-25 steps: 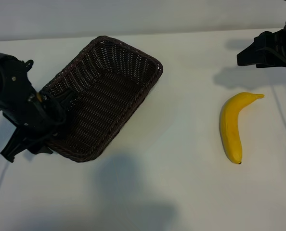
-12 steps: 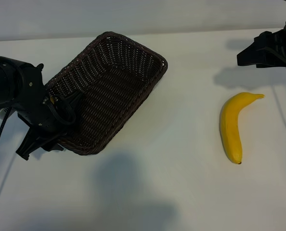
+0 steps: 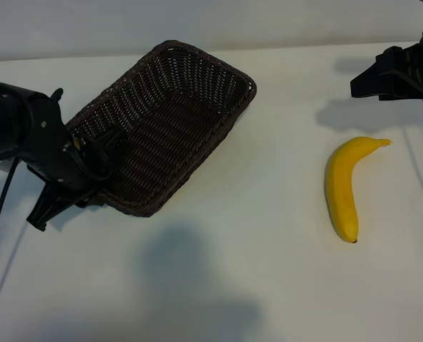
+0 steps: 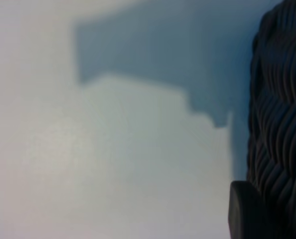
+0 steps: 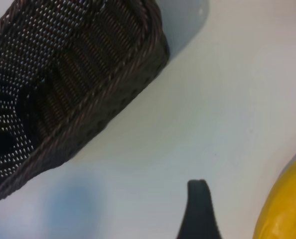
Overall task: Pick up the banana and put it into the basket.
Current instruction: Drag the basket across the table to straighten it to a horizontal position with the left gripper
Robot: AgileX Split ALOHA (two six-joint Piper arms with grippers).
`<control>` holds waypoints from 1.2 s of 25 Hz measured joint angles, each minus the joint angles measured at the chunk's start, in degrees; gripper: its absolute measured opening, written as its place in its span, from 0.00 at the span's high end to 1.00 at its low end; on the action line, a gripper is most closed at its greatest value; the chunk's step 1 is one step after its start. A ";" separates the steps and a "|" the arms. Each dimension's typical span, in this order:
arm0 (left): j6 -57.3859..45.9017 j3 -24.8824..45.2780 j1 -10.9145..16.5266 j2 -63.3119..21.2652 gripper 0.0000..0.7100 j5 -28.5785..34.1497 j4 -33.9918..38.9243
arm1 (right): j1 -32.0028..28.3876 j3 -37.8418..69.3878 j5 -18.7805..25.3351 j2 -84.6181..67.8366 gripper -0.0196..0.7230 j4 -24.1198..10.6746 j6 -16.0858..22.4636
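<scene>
A white table (image 3: 268,285) carries a wicker basket (image 3: 169,121) and, well apart, a banana (image 3: 342,187).

Yellow banana (image 3: 342,187) lies well apart from brown wicker basket (image 3: 197,78).

Lots cut off or blurry here

Left gripper (image 3: 90,167) fingertips hide behind the basket (image 3: 165,121) rim; right gripper (image 3: 393,73) runs off frame, and the right wrist view shows just a banana (image 5: 286,209) sliver.
</scene>
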 joint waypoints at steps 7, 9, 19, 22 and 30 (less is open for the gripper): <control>6.32 -0.05 2.86 -5.43 0.77 -0.07 0.00 | 0.00 0.00 0.00 0.00 0.25 0.00 0.06; 11.01 -0.05 4.56 -7.26 0.77 1.17 0.00 | 0.00 0.00 0.00 0.00 0.25 0.00 0.06; 59.34 -5.29 13.67 -9.38 0.77 9.27 -19.57 | 0.00 0.00 0.05 0.00 0.25 0.00 0.06; 67.24 -7.95 15.65 -9.40 0.77 12.79 -22.06 | 0.00 0.00 0.05 0.00 0.25 -0.01 0.06; 75.35 -9.55 16.87 -7.74 0.77 17.77 -21.22 | 0.00 0.00 0.11 0.00 0.25 -0.01 0.06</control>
